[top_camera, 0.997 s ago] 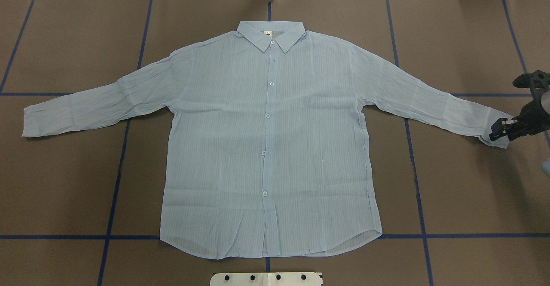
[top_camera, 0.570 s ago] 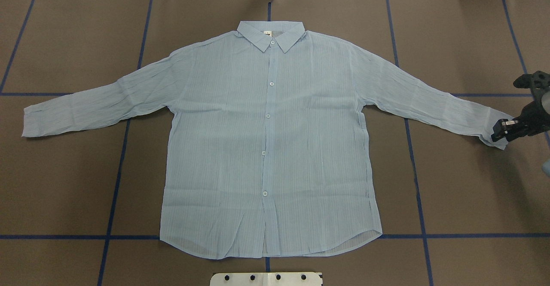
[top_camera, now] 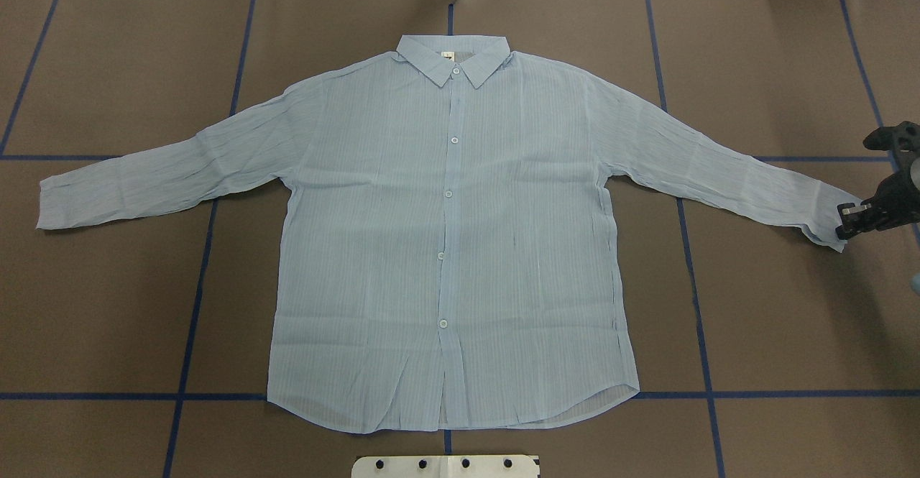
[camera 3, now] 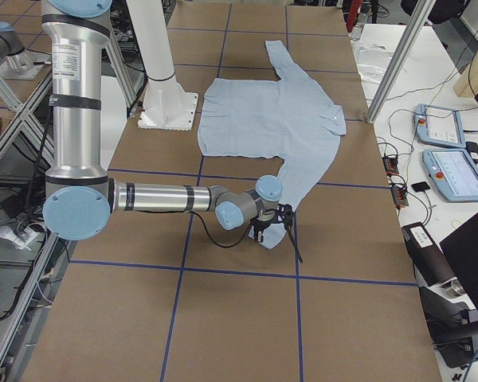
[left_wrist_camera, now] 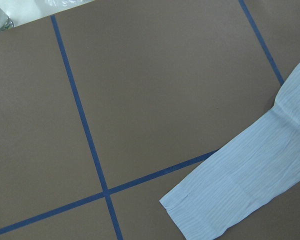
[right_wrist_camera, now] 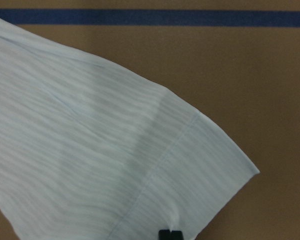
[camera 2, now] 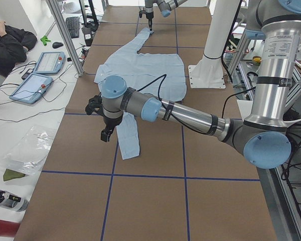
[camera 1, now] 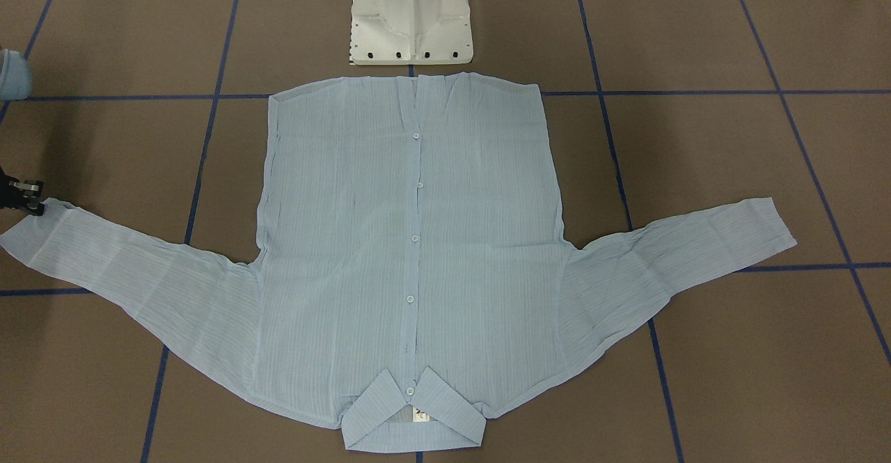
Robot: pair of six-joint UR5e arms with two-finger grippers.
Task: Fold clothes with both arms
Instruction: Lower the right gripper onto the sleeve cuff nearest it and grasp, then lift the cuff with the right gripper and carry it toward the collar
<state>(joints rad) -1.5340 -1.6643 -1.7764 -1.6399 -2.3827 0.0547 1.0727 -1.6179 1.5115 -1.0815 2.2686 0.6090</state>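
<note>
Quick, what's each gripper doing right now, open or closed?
Left gripper: cannot be told; only a side view shows it.
Right gripper: jaws look closed on the cuff of the shirt.

Light-blue finely striped shirt (top_camera: 374,248) on brown, blue-gridded table (top_camera: 776,305).

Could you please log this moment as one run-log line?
shirt flat, buttoned | right fingers at cuff, grip unclear | left fingers hovering near other cuff

Brown table (top_camera: 776,68) with blue tape lines (top_camera: 197,305); white pedestal (camera 1: 411,17).
</note>
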